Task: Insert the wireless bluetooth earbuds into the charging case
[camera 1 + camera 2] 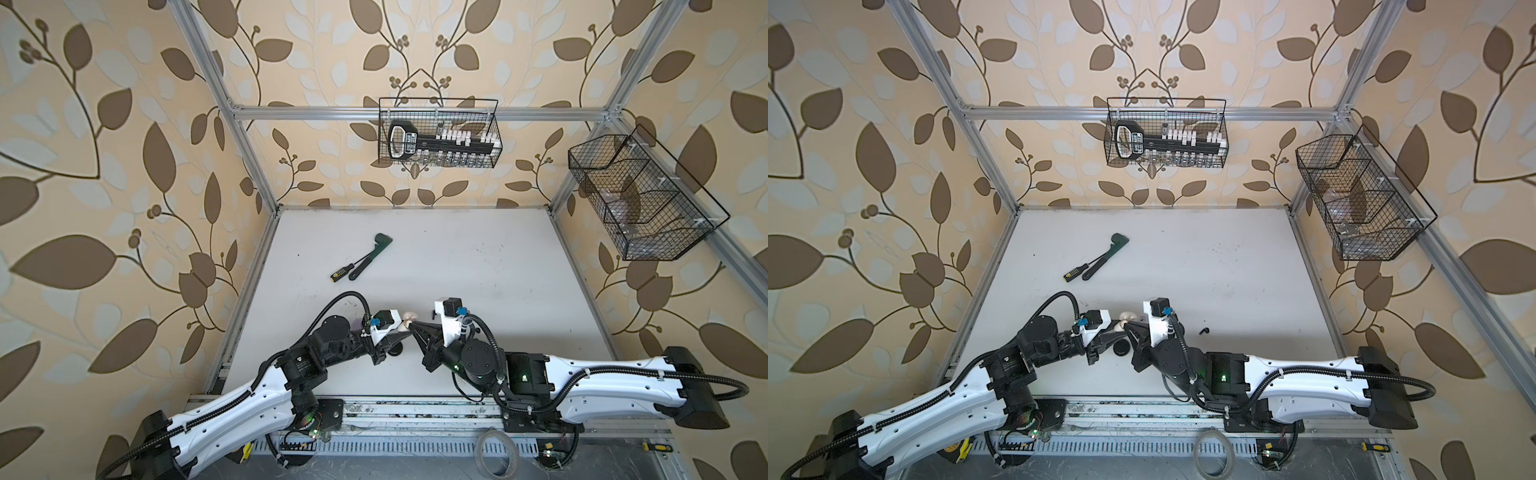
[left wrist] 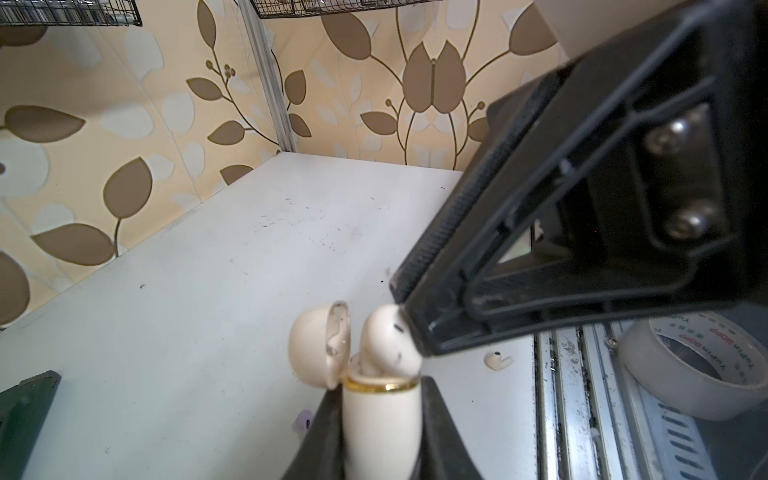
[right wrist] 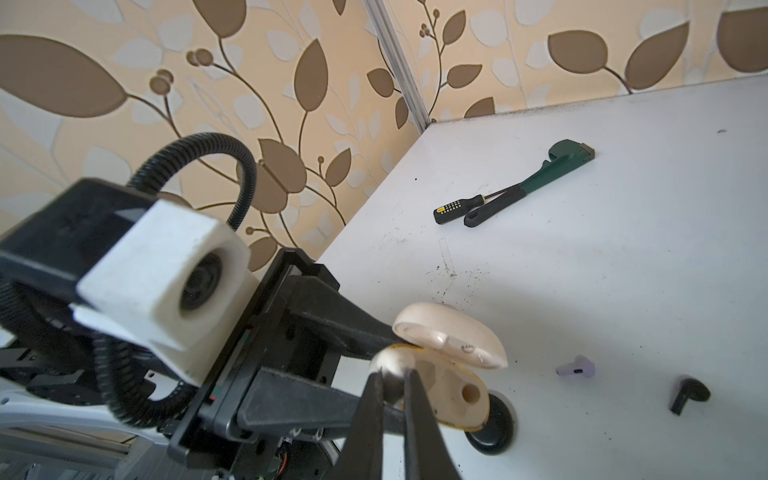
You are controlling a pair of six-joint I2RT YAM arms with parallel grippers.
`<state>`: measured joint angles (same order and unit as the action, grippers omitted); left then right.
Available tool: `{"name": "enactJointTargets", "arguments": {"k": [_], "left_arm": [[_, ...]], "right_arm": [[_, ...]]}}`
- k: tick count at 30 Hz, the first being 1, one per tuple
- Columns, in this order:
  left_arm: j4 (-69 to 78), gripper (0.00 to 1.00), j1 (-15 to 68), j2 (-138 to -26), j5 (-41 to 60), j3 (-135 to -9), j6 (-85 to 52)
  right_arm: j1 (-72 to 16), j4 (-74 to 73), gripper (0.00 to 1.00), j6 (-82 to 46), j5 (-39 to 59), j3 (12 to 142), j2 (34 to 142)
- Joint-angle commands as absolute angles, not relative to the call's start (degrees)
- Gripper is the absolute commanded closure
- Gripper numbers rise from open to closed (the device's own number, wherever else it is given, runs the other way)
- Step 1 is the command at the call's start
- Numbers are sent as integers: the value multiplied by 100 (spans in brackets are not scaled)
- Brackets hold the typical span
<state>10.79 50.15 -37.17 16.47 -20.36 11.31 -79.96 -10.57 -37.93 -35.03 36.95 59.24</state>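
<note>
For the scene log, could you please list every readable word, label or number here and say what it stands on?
"Yupin BOPP": red print, repeated inside the tape roll, in the left wrist view.
White label on the black key-shaped holder in the wire basket: too blurred to read.
Tiny marks inside the case lid: too small to read.
I can read nothing else.

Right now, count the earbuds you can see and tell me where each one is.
4. One cream earbud is pinched in the right gripper at the cream charging case. A second cream earbud, a lavender earbud and a black earbud lie loose on the table. The arms may hide more.
</note>
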Motion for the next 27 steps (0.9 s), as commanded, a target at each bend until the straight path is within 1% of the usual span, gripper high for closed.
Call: {"name": "enactJointTargets", "arguments": {"k": [1, 13, 27], "left_arm": [[1577, 100, 5080, -3543, 2442, -2346, 1040], [1535, 100, 5080, -3331, 2900, -2397, 954], [1424, 100, 5080, -3287, 2638, -2505, 896]], "right_arm": [[-7919, -1196, 90, -3472, -3588, 3392, 5848], [-7945, -1284, 88, -3073, -3490, 3366, 5818], [-7956, -1056, 87, -3050, -3777, 3281, 5846]]}}
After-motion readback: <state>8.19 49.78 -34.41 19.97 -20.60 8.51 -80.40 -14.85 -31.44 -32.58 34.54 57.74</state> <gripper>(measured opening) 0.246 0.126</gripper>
